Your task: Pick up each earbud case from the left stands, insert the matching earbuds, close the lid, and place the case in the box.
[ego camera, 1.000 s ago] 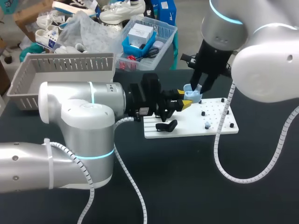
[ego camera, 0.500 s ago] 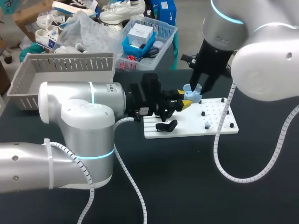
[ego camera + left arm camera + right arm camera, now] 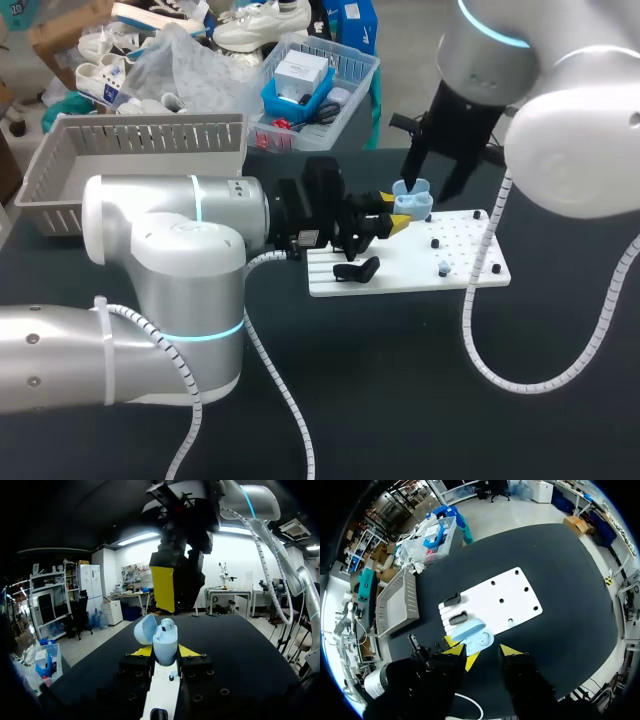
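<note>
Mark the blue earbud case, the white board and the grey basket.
blue earbud case [image 3: 165, 650]: left wrist view, on its lower shell.
white board [image 3: 400, 272]: head view, on a bare patch near its middle.
grey basket [image 3: 140, 146]: head view, on its slatted front wall.

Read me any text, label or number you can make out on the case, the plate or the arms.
No text is legible.
Sticker on the left arm: too small to read.
Case in the left pincer: no marking shows.
Plate: plain, no print.
</note>
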You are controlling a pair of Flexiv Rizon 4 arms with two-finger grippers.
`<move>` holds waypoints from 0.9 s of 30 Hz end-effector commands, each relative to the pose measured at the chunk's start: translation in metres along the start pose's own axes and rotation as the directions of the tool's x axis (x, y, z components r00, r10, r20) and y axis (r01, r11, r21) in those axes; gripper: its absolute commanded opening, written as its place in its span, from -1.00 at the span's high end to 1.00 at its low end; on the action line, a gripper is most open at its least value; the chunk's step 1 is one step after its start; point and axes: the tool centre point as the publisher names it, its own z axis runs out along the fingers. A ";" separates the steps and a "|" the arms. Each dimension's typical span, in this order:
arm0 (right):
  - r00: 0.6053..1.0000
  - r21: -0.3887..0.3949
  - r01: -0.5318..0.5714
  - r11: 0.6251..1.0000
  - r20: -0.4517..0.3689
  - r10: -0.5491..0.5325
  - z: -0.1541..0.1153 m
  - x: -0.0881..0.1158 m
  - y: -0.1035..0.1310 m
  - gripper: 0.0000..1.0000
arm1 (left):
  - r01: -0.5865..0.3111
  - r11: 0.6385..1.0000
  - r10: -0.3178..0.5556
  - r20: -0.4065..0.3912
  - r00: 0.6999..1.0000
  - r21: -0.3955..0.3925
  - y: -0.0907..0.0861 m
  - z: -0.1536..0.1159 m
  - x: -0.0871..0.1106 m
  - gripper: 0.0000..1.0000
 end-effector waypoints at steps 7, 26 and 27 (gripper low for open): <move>0.987 -0.084 0.108 0.991 0.126 -0.097 -0.014 0.031 -0.029 0.12 | 0.000 1.000 0.000 0.003 1.000 -0.006 -0.001 0.000 0.000 1.00; 0.992 -0.039 0.103 0.994 0.079 -0.100 0.041 0.052 -0.070 0.05 | 0.000 1.000 0.000 0.003 1.000 -0.006 -0.001 0.000 0.000 1.00; 0.993 -0.031 0.098 0.995 0.071 -0.096 0.044 0.052 -0.071 0.04 | 0.000 1.000 0.000 0.003 1.000 -0.006 -0.001 0.000 0.000 1.00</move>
